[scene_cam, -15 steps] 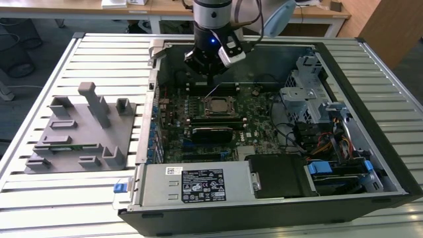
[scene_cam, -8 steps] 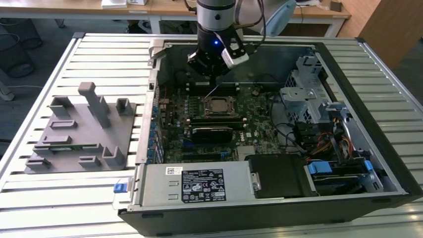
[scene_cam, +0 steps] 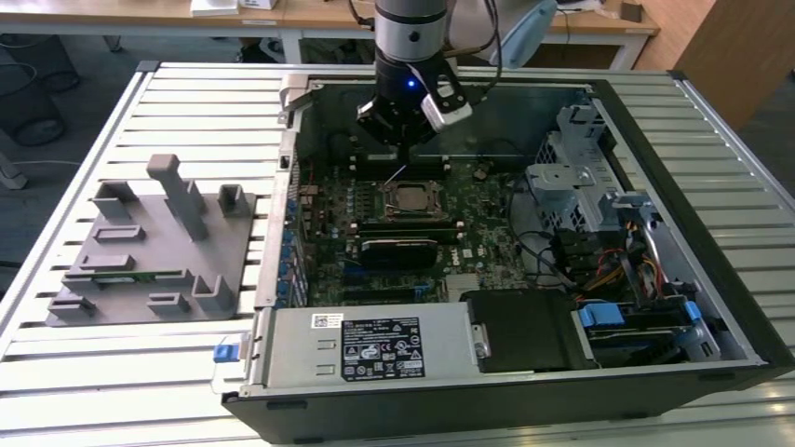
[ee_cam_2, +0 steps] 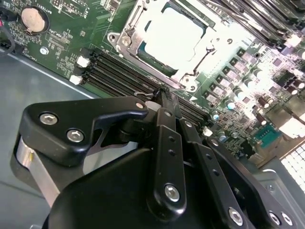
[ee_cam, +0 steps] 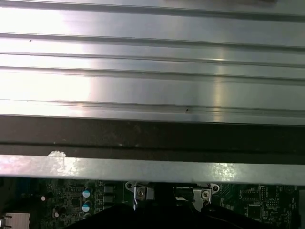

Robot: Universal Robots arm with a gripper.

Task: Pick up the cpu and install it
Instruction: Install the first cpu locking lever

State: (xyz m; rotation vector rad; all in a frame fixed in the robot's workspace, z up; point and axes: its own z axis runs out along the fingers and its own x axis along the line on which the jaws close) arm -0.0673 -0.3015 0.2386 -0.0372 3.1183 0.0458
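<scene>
Black case metal forms the near edge of the open computer (scene_cam: 497, 391) in the exterior view, where a grey power unit (scene_cam: 367, 345) with a label sits beside a black box (scene_cam: 528, 328). Just beyond them lies the green board (scene_cam: 397, 233), hemmed in by the case wall on the exterior view's left and by a drive cage (scene_cam: 584, 182) and a tangle of cables (scene_cam: 609, 261) on the exterior view's right. On the slatted table (scene_cam: 162, 93), close beside the case on the exterior view's left, stands a grey holder (scene_cam: 155, 247) with upright posts.

Near the middle of the board, the cpu (scene_cam: 407, 197) lies flat inside its metal socket frame (scene_cam: 407, 207), its pale top showing brightly in the second wrist view (ee_cam_2: 174, 37). Long dark memory slots (ee_cam_2: 119, 71) run close along the frame on its near and far sides.

Farther back, the gripper (scene_cam: 400, 140) hangs above the board, just behind the socket and apart from the cpu, with clear air between them. In the second wrist view its black fingers (ee_cam_2: 164, 143) lie pressed together, holding nothing. Behind it, the case's back wall (scene_cam: 497, 102) stands near, and the first wrist view looks along a ribbed metal surface (ee_cam: 152, 62) past a silver rim (ee_cam: 152, 169).
</scene>
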